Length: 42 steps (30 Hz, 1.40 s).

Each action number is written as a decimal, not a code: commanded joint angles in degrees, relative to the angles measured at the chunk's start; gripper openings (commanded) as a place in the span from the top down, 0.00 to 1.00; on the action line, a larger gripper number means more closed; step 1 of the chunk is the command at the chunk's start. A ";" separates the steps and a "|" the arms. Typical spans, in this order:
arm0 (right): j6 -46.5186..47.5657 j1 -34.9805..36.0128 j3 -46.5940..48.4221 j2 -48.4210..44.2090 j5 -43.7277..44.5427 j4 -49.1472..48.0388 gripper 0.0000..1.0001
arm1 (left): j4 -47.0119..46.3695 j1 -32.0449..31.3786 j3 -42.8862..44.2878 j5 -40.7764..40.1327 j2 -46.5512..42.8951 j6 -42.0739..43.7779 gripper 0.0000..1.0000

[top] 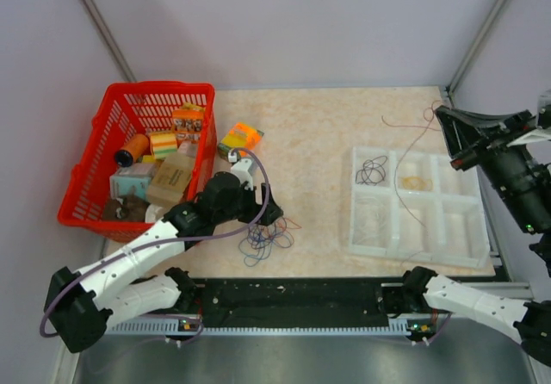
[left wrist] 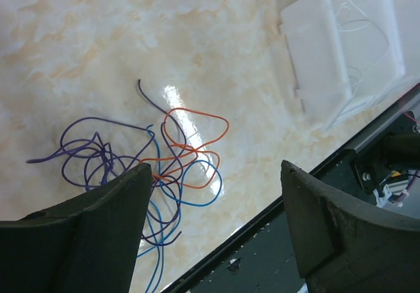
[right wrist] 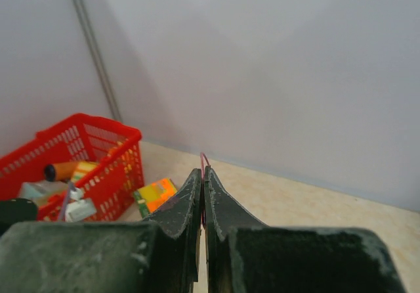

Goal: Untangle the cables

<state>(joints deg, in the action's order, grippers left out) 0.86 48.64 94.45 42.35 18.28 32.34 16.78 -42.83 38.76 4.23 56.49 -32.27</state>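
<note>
The left hand (left wrist: 215,168) hangs with its 2 fingers spread wide, gripping nothing, over the tangle of thin purple, blue and orange cables (left wrist: 174,155). The tangle lies on the marbled beige bench (top: 318,134) near its front edge, beside the black rail (top: 293,296). The right hand (right wrist: 202,173) is pressed together, pinching a thin reddish cable (right wrist: 203,156), raised near the bench's far right corner. Bare bench separates the tangle from the clear plastic compartment tray (top: 465,225). The red plastic basket (top: 86,186) stands at the left.

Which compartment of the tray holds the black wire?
The far left corner compartment of the tray: the black wire lies coiled there. The compartment to its right holds a yellow wire; the one nearer the arms holds a pale wire.
</note>
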 commanded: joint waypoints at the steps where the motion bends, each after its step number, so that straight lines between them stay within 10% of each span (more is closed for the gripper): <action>1: 6.25 0.58 1.96 -1.74 15.53 0.09 1.00 | -0.25 0.11 2.81 3.85 -1.29 1.86 0.18; 14: 22.78 0.58 1.79 -4.90 38.49 0.80 1.00 | -0.43 0.03 4.30 4.91 0.55 3.00 0.19; 42: 11.16 0.49 -3.59 -0.34 26.37 -6.05 1.00 | -0.42 0.11 4.22 6.93 -1.91 1.95 0.14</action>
<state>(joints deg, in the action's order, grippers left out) 9.43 48.64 85.41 40.29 46.46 32.71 18.15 -42.83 41.54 11.00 56.95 -30.06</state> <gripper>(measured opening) 0.006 0.854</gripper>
